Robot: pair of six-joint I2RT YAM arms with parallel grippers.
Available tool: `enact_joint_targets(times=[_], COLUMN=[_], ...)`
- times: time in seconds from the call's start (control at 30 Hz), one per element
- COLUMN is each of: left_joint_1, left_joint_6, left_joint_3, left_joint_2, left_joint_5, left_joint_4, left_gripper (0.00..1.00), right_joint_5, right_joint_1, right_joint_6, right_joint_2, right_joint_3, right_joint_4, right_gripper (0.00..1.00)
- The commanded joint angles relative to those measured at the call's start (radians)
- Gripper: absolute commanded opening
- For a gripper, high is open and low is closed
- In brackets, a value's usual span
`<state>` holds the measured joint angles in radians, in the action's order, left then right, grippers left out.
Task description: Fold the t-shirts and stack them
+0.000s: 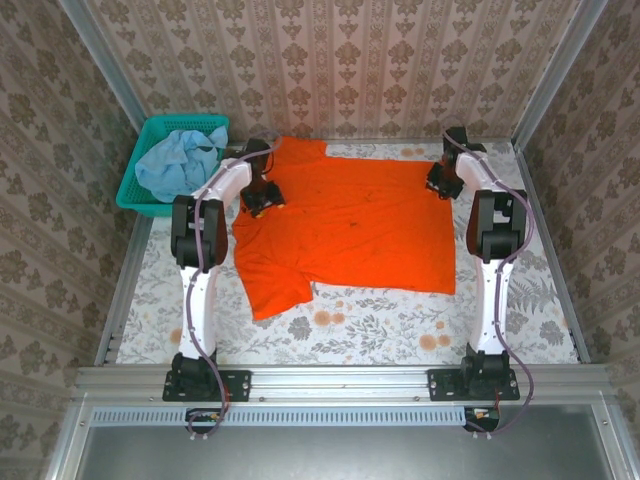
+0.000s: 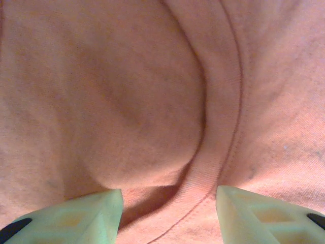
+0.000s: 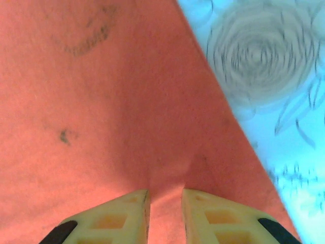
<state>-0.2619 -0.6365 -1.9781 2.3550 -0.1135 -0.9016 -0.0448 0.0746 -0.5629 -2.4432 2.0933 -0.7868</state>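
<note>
1. Nearest the arm bases lies a bare strip of the floral tablecloth (image 1: pixel 400 320). One sleeve of the orange t-shirt (image 1: pixel 350 225) reaches down toward it on the left.
2. The orange t-shirt is spread flat across the middle of the table, between the two arms.
3. The right gripper (image 3: pixel 165 208) sits at the shirt's far right corner. Its fingers are drawn almost together, with nothing pinched between them and the orange cloth lying beneath. The shirt's edge and the tablecloth lie just beside it on the right.
4. The left gripper (image 2: pixel 167 203) is low over the shirt's far left part. Its jaws stand wide apart and grip nothing, with a ribbed, stitched band running between the fingertips.
5. At the far left, the teal basket (image 1: pixel 190 122) holds the crumpled pale blue t-shirt (image 1: pixel 180 160), close to the left arm.
</note>
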Motion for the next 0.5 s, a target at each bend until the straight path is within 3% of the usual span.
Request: enact_joint_targets(times=[0.0,0.17,0.27,0.37,0.47], left_joint_1=[0.03,0.029,0.023,0.016,0.004], left_joint_6=[-0.047,-0.024,-0.002,0.014,0.035], left_joint_3=[0.002,-0.082,-0.127,-0.154,-0.109], left_joint_2=[0.019,0.001,-0.035,-0.085,-0.168], left_joint_5=[0.052,0.023,0.008,-0.005,-0.001], left_joint_4=[-0.054,-0.066,-0.071,-0.085,-0.088], left_gripper=[0.56,0.72,0.82,0.87,0.89], right_joint_5=[0.005,-0.022,-0.02,-0.017,-0.019], right_joint_1=[0.013,0.011,0.008,0.01,0.012], right_joint_6=[0.034,0.052,0.082,0.126,0.157], right_joint_2=[-0.091,-0.095,-0.013,0.081,0.221], right_joint_3=[0.14,0.303,0.287,0.251,0.11], right_joint_4=[-0.104,-0.19,-0.206,-0.258,-0.263], right_gripper=[0.3,0.48,0.61,0.65,0.66])
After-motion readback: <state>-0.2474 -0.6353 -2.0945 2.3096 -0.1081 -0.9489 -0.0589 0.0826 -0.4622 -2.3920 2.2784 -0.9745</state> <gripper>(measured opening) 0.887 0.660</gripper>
